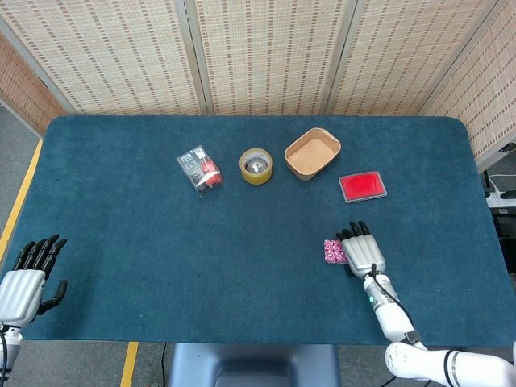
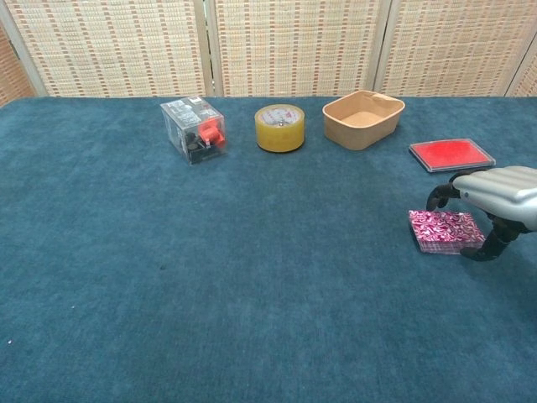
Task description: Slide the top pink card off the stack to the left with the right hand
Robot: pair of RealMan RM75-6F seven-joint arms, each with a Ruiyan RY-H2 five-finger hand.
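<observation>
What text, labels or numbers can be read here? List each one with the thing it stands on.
None can be read.
Clear plastic box: a pale label on top, too small and blurred to read.
Tape roll: marks on its core, blurred.
Pink card stack: a pattern only, no lettering.
Red flat case and tan tray: no text showing.

- The right hand point(image 2: 495, 197) runs off the chest view's right edge.
- It hides the right part of the pink card stack point(image 1: 334, 251) in the head view.
- Fingertip contact with the stack cannot be told.
</observation>
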